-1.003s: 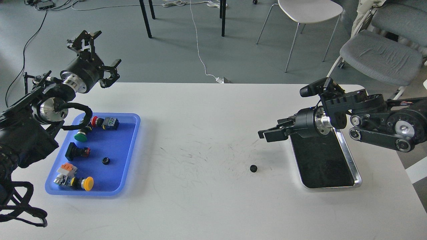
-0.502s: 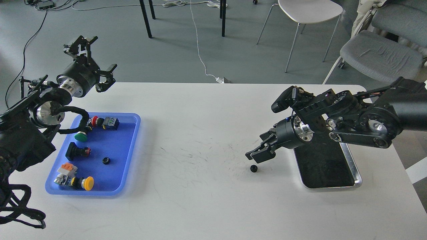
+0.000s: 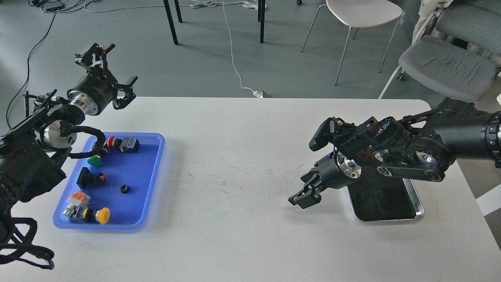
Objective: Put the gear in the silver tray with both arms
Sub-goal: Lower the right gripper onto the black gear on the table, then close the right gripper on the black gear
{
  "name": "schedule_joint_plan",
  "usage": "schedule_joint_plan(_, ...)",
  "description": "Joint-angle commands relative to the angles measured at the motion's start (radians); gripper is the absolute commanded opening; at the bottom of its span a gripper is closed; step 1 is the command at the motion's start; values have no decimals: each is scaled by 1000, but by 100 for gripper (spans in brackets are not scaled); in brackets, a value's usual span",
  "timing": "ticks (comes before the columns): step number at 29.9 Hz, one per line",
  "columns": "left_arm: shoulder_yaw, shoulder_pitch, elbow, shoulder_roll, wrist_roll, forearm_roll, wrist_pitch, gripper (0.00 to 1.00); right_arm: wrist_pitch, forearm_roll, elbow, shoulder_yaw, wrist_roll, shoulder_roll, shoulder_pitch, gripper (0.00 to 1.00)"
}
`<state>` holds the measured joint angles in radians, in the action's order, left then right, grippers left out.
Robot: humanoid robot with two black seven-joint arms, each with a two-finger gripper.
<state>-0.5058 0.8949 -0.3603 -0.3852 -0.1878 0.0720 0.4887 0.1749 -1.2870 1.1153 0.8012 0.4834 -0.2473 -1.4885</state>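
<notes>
A: Are the right gripper's (image 3: 298,199) fingers clamping anything?

B: They are pointing down at the table (image 3: 242,149) just left of the silver tray (image 3: 417,196), but I cannot tell whether they are apart or together. They are hiding the spot beneath them, and no loose gear is showing there.

A: And the left gripper (image 3: 113,76)?

B: Its fingers are standing wide apart, holding nothing, above the table's far left corner, behind the blue tray (image 3: 154,176).

A: How far along is the task?

B: The silver tray, near the right edge, is showing only its dark bottom, so placing is left to do. One small black gear (image 3: 124,189) is lying in the blue tray among push buttons.

A: The surface and room?

B: The white top is looking scuffed with fine dark marks in the middle. Beyond it, grey floor, cables and chairs (image 3: 446,66) are showing.
</notes>
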Motion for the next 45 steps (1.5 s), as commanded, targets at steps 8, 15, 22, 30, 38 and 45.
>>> schedule_joint_plan(8,0,1,0,-3,-2,3,0,99,0,-29,-37,32,5,58,-4,65)
schedule_joint_plan(15,-2,1,1,-3,-4,5,0,99,2,-29,-51,39,5,79,4,62)
schedule_joint_plan(22,-2,-1,1,-3,-5,5,0,99,2,-31,-68,49,5,86,7,54)
schedule_joint_plan(30,-2,-1,1,-6,-5,5,0,99,3,-43,-80,62,5,98,7,44)
schedule_joint_plan(38,-2,-2,1,-8,-5,5,0,99,18,-41,-103,62,5,131,10,33)
schedule_joint_plan(45,-3,-2,20,-4,-5,3,0,99,28,-43,-104,62,5,148,5,27)
